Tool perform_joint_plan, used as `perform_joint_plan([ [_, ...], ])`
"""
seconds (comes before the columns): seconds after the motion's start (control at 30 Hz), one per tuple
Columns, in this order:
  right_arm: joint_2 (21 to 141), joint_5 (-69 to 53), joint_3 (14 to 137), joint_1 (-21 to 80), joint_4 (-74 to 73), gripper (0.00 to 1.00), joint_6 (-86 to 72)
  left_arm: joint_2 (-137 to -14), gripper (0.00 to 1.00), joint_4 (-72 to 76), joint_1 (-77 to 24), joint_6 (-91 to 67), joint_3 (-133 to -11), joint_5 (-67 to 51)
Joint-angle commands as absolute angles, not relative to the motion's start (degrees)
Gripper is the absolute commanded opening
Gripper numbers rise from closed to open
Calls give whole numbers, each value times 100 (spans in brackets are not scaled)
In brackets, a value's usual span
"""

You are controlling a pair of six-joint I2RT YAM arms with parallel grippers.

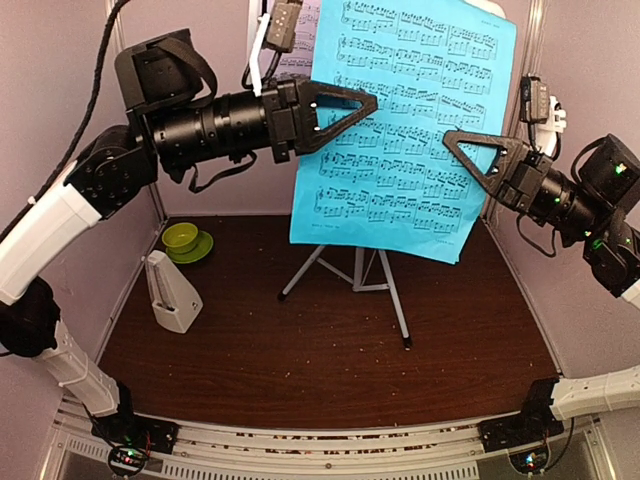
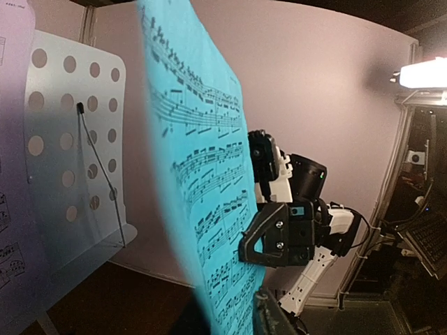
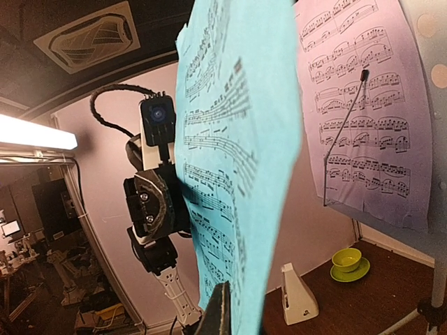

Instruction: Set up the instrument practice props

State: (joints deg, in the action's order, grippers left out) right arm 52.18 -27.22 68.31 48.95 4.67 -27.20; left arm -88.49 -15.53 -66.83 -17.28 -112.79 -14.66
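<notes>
My right hand (image 1: 455,142) is clenched on the cyan page (image 1: 410,205), which hangs in front of the music stand (image 2: 70,153). Whether my left hand (image 1: 362,103) grips the opposite edge I cannot tell. If not, the sheet may twist, slump and miss the stand.

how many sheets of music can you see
2. The cyan sheet-music page is gripped by the right hand, left hand at its other edge; the lilac page rests on the music stand behind it. Others may be hidden.
</notes>
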Motion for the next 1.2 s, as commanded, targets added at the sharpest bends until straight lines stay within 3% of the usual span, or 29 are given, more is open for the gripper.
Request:
perform_joint_plan([
  [0.0, 5149, -2778, 6970, 4831, 475, 3, -2673, -9009, 16, -1588, -6653, -1833, -11619, -1569],
  [0.1, 5078, -2480, 6984, 4779, 347, 10, -2651, -9024, 0, -1500, -6650, -1848, -11678, -1211],
  [0.23, 5017, -1035, 7297, 4688, -357, 47, -2595, -9123, 0, -1412, -6640, -1906, -11866, -527],
  [0.33, 5170, -162, 7870, 4637, -1150, 60, -2273, -9204, 0, -1305, -6628, -1916, -12001, -14],
  [0.37, 5342, 684, 8323, 4626, -1705, 61, -2033, -9310, 0, -1215, -6584, -1894, -12174, 263],
  [0.57, 5760, 1724, 9048, 4558, -2351, 62, -1870, -9763, 0, -1574, -6443, -1633, -13134, 678],
  [0.93, 6670, 1921, 10014, 4506, -2790, 61, -1679, -10043, 0, -1768, -5954, -2430, -13705, 794],
  [1.17, 6707, 463, 9945, 4517, -2068, 41, -1601, -10055, 0, -1766, -5933, -2537, -13696, 395],
])
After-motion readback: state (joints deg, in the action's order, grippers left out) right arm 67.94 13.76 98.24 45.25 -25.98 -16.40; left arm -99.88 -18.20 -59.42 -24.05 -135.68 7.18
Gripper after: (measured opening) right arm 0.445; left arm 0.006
